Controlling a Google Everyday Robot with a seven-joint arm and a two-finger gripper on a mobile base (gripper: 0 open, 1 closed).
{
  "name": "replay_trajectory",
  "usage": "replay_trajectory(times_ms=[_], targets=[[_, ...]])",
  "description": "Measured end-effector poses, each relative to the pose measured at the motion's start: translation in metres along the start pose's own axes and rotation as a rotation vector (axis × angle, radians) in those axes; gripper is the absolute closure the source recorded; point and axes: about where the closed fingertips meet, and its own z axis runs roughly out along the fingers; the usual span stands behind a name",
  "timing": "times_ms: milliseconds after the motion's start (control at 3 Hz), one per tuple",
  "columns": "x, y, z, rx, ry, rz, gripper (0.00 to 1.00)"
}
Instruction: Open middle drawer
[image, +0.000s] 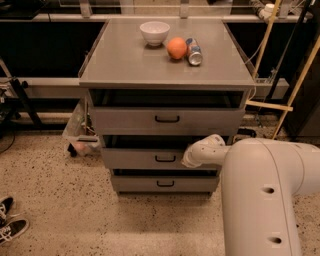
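Three grey drawers stack in the cabinet (165, 70) before me. The middle drawer (132, 159) sits between the top drawer (125, 120) and the bottom drawer (135, 184), with its small black bar handle (165, 158) at the centre of its front. My gripper (189, 159) reaches in from the right to that front, just right of the handle; whether it is spread or closed I cannot tell. My white arm (260, 195) fills the lower right. On the cabinet top are a white bowl (154, 32), an orange (176, 48) and a can (193, 51) on its side. Dark shoes (10, 227) lie on the speckled floor (60, 200), far left.
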Motion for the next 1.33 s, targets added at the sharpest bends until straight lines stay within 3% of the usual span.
replay_trajectory(times_ms=[333,1333], targets=[[-0.0027,-0.0026,-0.0064,0.0,0.0,0.0,1.0],[-0.0022,0.0031,-0.0109,-0.013,-0.008,0.007,1.0]])
